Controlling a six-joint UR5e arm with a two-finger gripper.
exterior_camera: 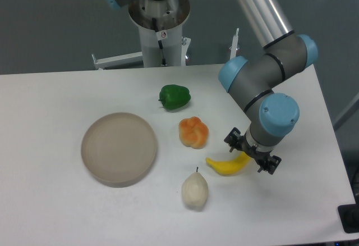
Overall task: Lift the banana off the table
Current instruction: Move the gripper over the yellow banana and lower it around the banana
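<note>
The banana [226, 166] is bright yellow and curved, and lies on the white table [50, 212] right of centre, near the front. My gripper [251, 153] points down over the banana's right end, which runs underneath it. Black finger parts stick out on either side of that end, wider apart than the banana is thick, so the jaws look open around it. The fingertips themselves are hidden under the wrist. The banana appears to rest on the table.
An orange pepper-like fruit [193, 132] sits just left of the banana and a pale pear [194, 190] just in front of it. A green pepper [174, 96] lies further back. A round beige plate [119, 148] stands at the left. The table's right edge is some way from the gripper.
</note>
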